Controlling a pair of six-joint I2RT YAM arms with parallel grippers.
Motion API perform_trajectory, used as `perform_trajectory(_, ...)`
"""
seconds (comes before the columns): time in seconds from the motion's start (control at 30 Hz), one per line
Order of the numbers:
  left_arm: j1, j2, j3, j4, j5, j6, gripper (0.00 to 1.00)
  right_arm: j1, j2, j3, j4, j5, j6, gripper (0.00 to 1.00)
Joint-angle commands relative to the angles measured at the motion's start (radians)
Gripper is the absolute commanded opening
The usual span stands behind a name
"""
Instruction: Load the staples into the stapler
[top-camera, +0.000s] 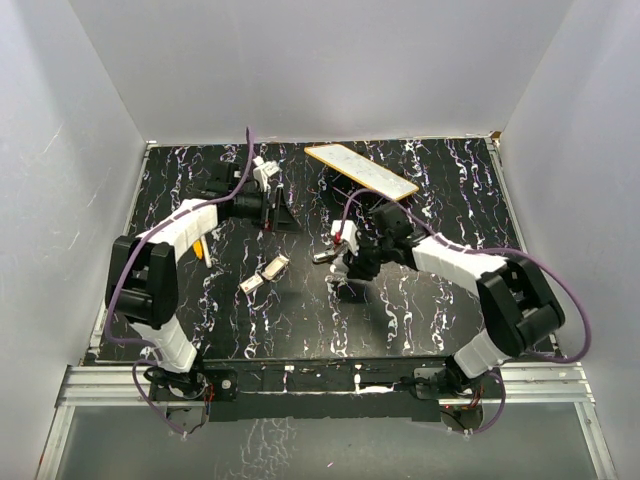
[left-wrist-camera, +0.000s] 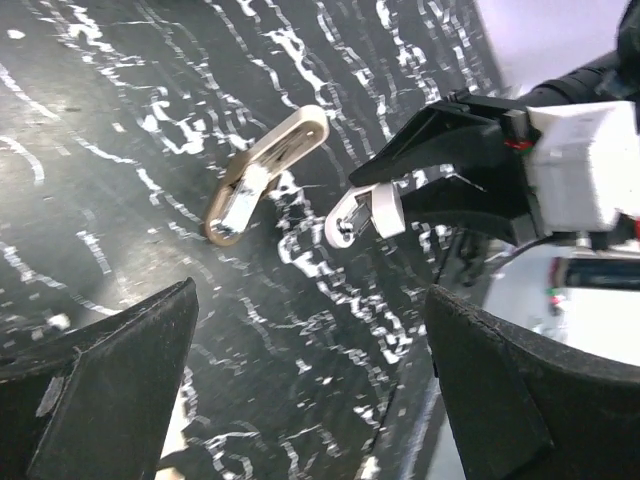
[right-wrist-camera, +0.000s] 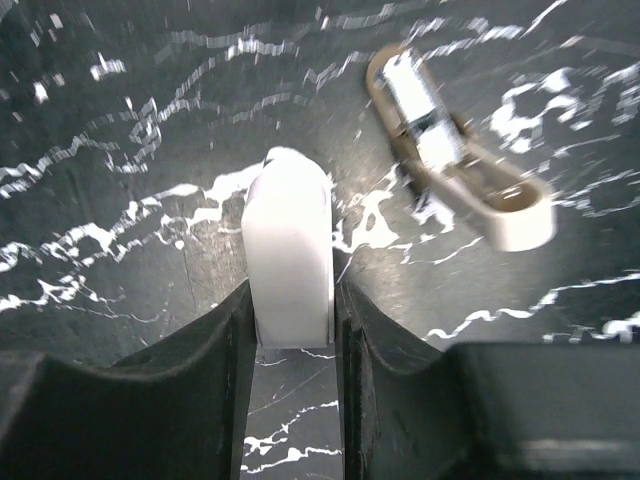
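Right hand (right-wrist-camera: 290, 292) around white piece (right-wrist-camera: 289, 225)

White-shelled arms (top-camera: 455, 262), black joints, purple cables (top-camera: 248, 148), black-fingered left pincer (left-wrist-camera: 310, 300)

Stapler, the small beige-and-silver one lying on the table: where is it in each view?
Top external: small beige-and-silver stapler lies left of centre, between the arms.
Left wrist: upper centre, tilted.
Right wrist: upper right.
Shared landmark: white rounded block gripped in the right end effector, close beside the stapler in every view.
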Motion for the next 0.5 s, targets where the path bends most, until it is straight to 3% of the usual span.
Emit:
perform_trajectory(0.0, -0.055, 0.005, 0.022, 0.155, 0.118, -0.277, 0.94, 0.004, -0.12, 0.121, 0.016, -0.026, 0.096, 0.08)
perform_trajectory(0.3, -0.134, 0.071, 0.02, 0.4, 0.198, -0.665, 0.97, 0.004, -0.127, 0.301, -0.076, -0.038, 0.157, 0.08)
perform_trajectory(0.47, -0.161, 0.091, 0.012, 0.509, 0.223, -0.785, 0.97, 0.005, -0.115, 0.317, -0.073, -0.035, 0.162, 0.08)
